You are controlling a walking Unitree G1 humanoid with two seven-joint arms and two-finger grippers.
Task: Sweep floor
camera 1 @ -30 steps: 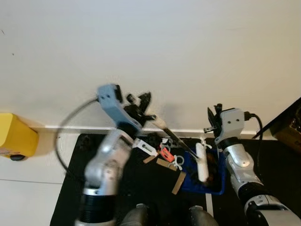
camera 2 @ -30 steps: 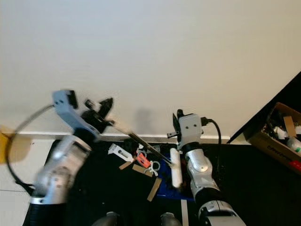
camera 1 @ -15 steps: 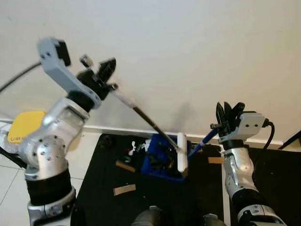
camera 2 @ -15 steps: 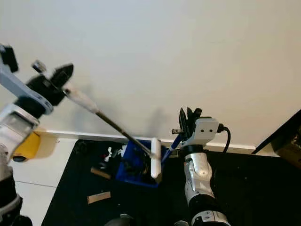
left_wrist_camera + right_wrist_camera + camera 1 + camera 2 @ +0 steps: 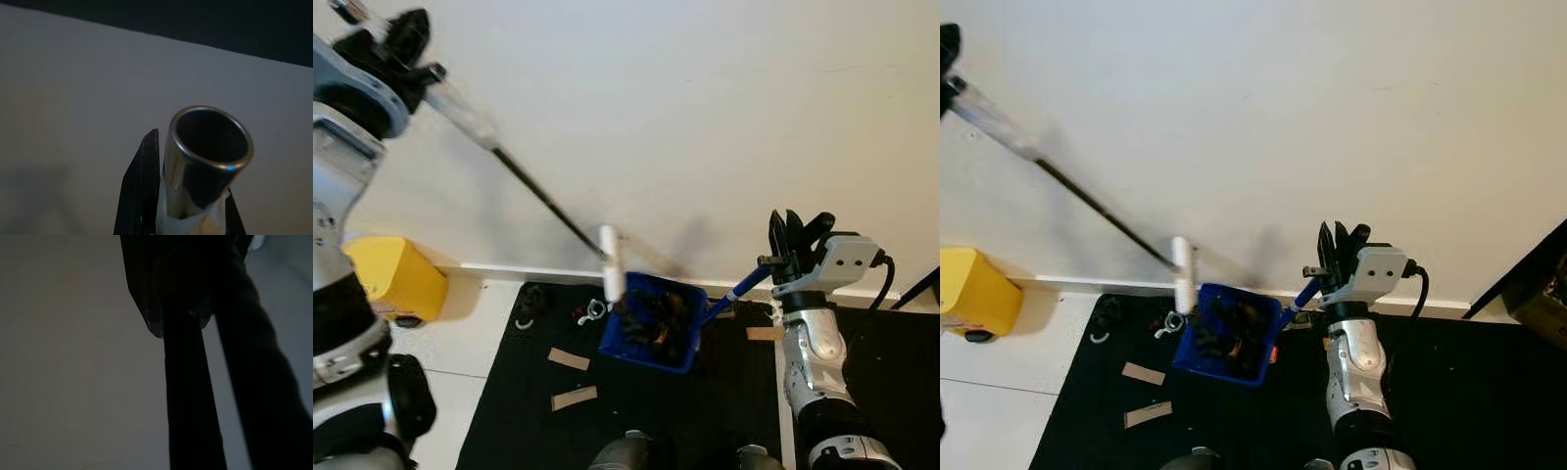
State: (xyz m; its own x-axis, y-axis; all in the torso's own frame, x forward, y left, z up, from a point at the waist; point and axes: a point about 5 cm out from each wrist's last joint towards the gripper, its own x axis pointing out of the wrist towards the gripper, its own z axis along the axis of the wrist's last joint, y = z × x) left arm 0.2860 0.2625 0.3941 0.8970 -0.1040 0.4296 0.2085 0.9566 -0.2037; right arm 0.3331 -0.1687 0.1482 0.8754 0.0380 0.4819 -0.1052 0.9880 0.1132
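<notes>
1. White wall [image 5: 705,117] is standing behind everything, and a black mat [image 5: 724,411] is lying on the pale floor [image 5: 489,333] below it.
2. The left pincer [image 5: 396,44] is pinching the top of the broom [image 5: 538,196], high up by the wall. In the left wrist view its shiny metal tube end [image 5: 208,147] is sitting between the black fingers [image 5: 142,196].
3. The broom has a thin dark stick and a small white head [image 5: 611,262], which is hanging by the far left corner of the dustpan.
4. The right pincer [image 5: 795,240] is squeezing the blue handle [image 5: 729,294] of the blue dustpan [image 5: 651,318]. The pan is a boxy plastic scoop, tipped, with dark rubbish inside.
5. It looks like the sweeping step is partly done, because some bits are in the pan.
6. Two flat brown pieces [image 5: 570,359] and small white bits [image 5: 592,311] are lying on the mat beside the pan.
7. Next, the broom probably needs to come down behind those pieces and push them towards the pan's open side.
8. A yellow box [image 5: 396,279] is sitting by the wall, well apart.
</notes>
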